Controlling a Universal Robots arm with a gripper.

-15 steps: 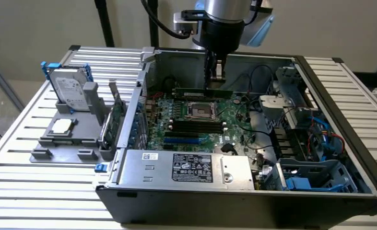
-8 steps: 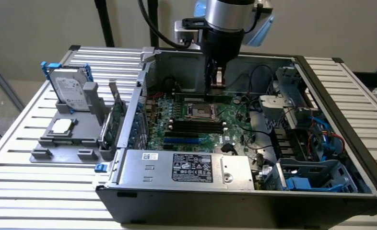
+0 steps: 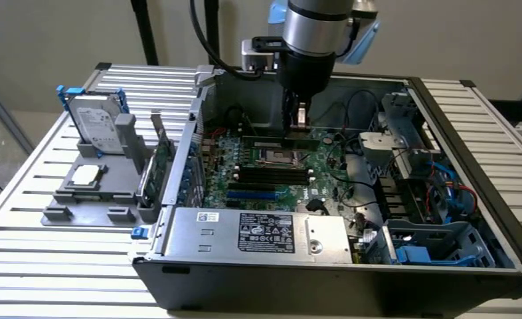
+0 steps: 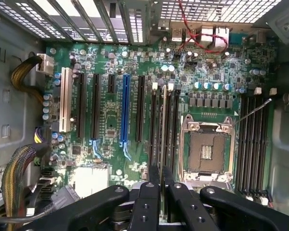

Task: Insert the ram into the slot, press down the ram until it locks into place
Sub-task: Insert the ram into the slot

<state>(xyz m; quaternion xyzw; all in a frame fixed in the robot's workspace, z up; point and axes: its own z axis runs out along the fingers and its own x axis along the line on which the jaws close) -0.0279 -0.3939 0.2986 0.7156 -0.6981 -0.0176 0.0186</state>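
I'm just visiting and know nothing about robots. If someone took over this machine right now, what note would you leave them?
Gripper: shut on the ram, which is seen edge-on in its grip.
Ram: lined up along the memory slots beside the processor socket, inside the open computer case.
Done: ram is gripped and at the slots.
Left: locking it down; whether it has entered a slot yet cannot be told.

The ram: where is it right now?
In the wrist view, the ram sits edge-on in the tool, over the memory slots beside the CPU socket.
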